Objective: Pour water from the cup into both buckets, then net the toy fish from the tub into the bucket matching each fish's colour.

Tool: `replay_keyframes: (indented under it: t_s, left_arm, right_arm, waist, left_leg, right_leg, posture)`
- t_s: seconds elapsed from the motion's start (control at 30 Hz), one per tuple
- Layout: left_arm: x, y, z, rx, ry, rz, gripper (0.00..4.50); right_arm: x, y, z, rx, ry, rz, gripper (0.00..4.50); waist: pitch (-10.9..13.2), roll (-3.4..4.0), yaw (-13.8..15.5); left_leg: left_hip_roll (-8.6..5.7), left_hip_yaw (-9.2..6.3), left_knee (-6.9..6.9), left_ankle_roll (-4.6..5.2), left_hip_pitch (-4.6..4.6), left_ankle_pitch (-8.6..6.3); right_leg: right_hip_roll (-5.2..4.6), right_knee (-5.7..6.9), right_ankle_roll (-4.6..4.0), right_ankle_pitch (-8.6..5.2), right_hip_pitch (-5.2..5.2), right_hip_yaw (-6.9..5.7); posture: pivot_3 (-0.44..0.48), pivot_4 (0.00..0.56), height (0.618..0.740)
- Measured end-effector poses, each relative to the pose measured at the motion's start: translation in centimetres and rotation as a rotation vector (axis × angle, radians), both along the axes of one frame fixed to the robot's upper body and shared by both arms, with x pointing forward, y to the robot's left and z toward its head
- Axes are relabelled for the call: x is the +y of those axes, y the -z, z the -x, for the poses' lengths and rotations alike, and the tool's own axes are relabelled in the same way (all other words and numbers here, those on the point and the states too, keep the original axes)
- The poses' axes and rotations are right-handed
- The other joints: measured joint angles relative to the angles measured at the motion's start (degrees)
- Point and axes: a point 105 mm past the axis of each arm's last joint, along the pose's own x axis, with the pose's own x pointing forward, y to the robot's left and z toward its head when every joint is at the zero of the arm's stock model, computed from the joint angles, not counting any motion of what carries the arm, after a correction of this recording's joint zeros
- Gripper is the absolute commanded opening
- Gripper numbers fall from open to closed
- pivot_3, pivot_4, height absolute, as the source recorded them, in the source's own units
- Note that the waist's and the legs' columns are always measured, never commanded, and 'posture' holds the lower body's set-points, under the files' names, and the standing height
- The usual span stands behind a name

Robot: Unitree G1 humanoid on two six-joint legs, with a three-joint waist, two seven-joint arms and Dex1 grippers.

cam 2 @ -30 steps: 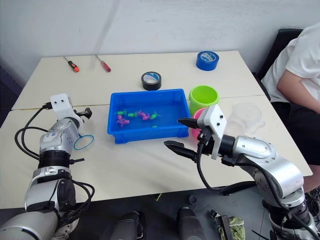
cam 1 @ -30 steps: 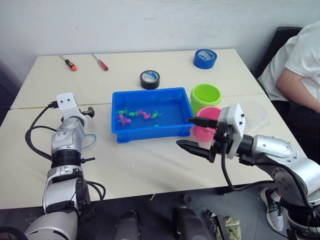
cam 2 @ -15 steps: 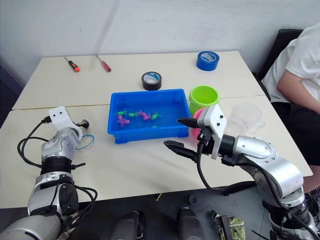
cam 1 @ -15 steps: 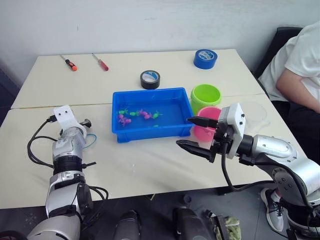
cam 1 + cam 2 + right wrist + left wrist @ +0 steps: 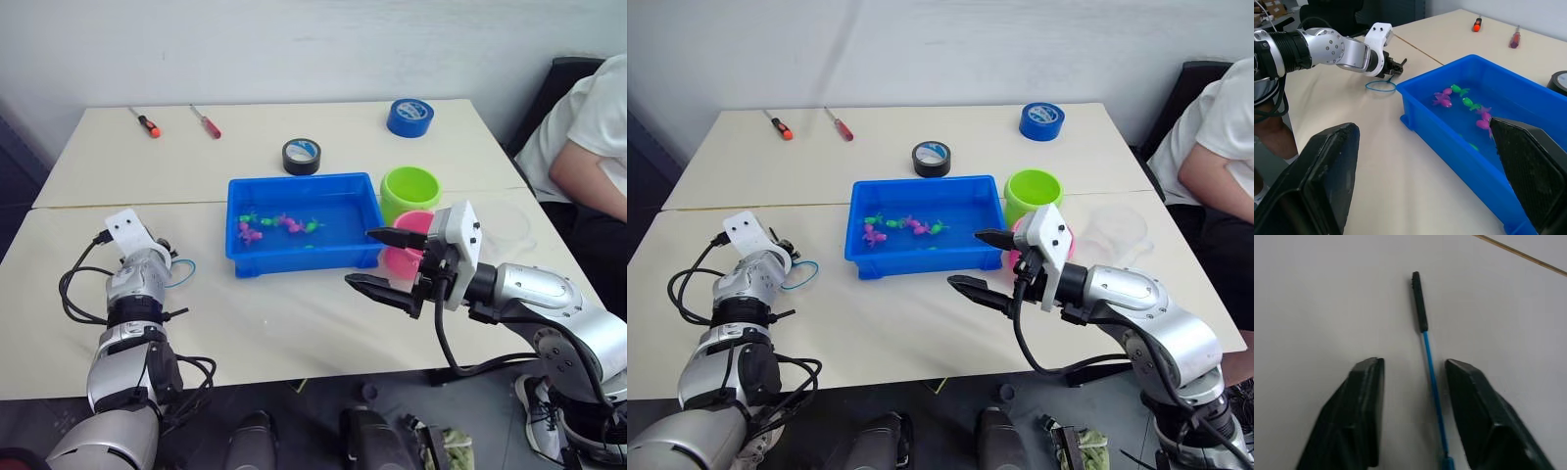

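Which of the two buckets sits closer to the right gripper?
The pink bucket. It sits just behind the right gripper, partly hidden by it, at the tub's near corner. The green bucket stands farther back.

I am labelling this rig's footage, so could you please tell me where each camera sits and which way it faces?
Left and right eye views: on the head, looking forward and down over the table; both arms show.
Left wrist view: looks along the open left gripper at the net lying on the table.
Right wrist view: looks along the open right gripper at the tub and toy fish.
Shared: the right wrist and eye views both show the tub.
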Motion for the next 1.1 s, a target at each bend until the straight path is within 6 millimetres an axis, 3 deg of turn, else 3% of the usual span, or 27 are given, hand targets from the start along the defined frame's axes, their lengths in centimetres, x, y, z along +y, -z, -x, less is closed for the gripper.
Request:
replay_keyframes:
  t_s: [0.07, 0.1, 0.47, 0.57, 0.63, 0.77, 0.83, 0.9, 0.97, 1.03, 1.1]
  left_arm:
    - [0.2, 0.1, 0.1, 0.005, -0.007, -0.002, 0.25]
    - [0.3, 0.1, 0.1, 0.005, -0.009, -0.002, 0.08]
    - [0.3, 0.0, 0.1, 0.002, -0.008, -0.003, 0.08]
    - [0.8, -1.0, 0.2, -0.004, 0.024, -0.055, 0.08]
    - [2.0, -3.9, 0.3, -0.059, 0.073, -0.15, 0.08]
    - [4.0, -12.5, 0.6, -0.261, 0.135, -0.324, 0.08]
    - [3.8, -15.8, 0.6, -0.335, 0.21, -0.384, 0.08]
    - [1.7, -17.9, 0.3, -0.382, 0.379, -0.432, 0.08]
    - [-2.0, -18.9, 0.0, -0.415, 0.624, -0.456, 0.08]
    - [-7.5, -18.6, 0.7, -0.41, 0.989, -0.422, 0.08]
    - [-10.3, -18.3, 1.6, -0.396, 1.169, -0.399, 0.08]
  right_arm:
    - [0.0, 0.0, 0.0, 0.0, 0.0, 0.0, 4.5]
    - [0.0, 0.0, 0.0, 0.0, 0.0, 0.0, 4.5]
    - [0.0, 0.0, 0.0, 0.0, 0.0, 0.0, 4.5]
    - [0.0, 0.0, 0.0, -0.001, 0.002, 0.0, 4.5]
    - [0.0, 0.0, 0.0, -0.001, 0.005, -0.002, 4.5]
    - [-0.1, 0.0, 0.0, 0.0, 0.005, -0.003, 4.5]
    - [-0.1, 0.0, 0.0, 0.001, 0.004, -0.004, 4.5]
    - [0.0, 0.0, 0.0, 0.001, 0.0, -0.004, 4.5]
    - [0.0, -0.2, -0.1, -0.001, -0.006, -0.003, 4.5]
    - [0.0, -0.5, -0.4, -0.008, -0.012, -0.004, 4.5]
    - [0.0, -0.6, -0.7, -0.008, -0.008, -0.006, 4.5]
  waist:
    - [0.0, 0.0, 0.18]
    - [0.0, 0.0, 0.26]
    - [0.0, 0.0, 0.33]
    - [0.02, -0.03, 0.06]
    - [0.15, -0.31, -0.35]
    - [0.15, -0.37, -0.94]
    - [0.15, -0.37, -0.96]
    - [0.15, -0.37, -0.89]
    - [0.15, -0.37, -0.44]
    - [0.15, -0.37, -0.24]
    - [0.15, -0.36, -0.28]
  left_leg:
    - [-0.03, 0.0, 0.01, 0.01, 0.0, 0.0]
    - [-0.03, -0.01, 0.01, 0.01, 0.0, 0.0]
    - [-0.03, -0.03, 0.03, 0.02, 0.0, 0.0]
    - [0.0, -0.04, 0.02, 0.02, -0.05, 0.0]
    - [0.08, -0.04, -0.02, -0.06, -0.1, 0.01]
    - [0.12, -0.01, -0.09, -0.11, -0.08, -0.02]
    - [0.1, 0.01, -0.08, -0.1, -0.07, -0.02]
    - [0.07, 0.03, -0.05, -0.09, -0.08, -0.03]
    - [0.03, 0.04, -0.02, -0.06, -0.08, -0.04]
    - [0.04, 0.06, -0.01, -0.05, -0.1, -0.04]
    - [0.06, 0.06, -0.04, -0.04, -0.09, -0.05]
  right_leg:
    - [-0.03, 0.01, 0.0, 0.0, 0.01, 0.0]
    - [-0.03, 0.01, 0.0, 0.0, 0.02, -0.01]
    - [-0.03, 0.01, 0.01, 0.0, 0.04, -0.05]
    - [-0.01, 0.0, 0.01, 0.0, 0.01, -0.06]
    - [0.06, 0.0, 0.01, 0.01, -0.07, -0.06]
    - [0.07, -0.05, -0.01, 0.0, -0.07, -0.06]
    - [0.06, -0.07, -0.02, -0.01, -0.06, -0.06]
    - [0.05, -0.07, -0.03, -0.01, -0.03, -0.07]
    - [0.03, -0.09, -0.05, -0.02, -0.02, -0.07]
    - [0.04, -0.1, -0.07, -0.04, -0.03, -0.05]
    - [0.05, -0.11, -0.1, -0.05, -0.05, -0.02]
  posture:
    - [0.0, 0.15, 0.731]
    - [0.0, 0.15, 0.731]
    - [0.0, 0.15, 0.731]
    - [0.0, 0.15, 0.731]
    - [0.0, 0.15, 0.731]
    - [0.0, 0.15, 0.731]
    - [0.0, 0.15, 0.731]
    - [0.0, 0.15, 0.731]
    - [0.0, 0.15, 0.731]
    - [0.0, 0.15, 0.731]
    - [0.0, 0.15, 0.731]
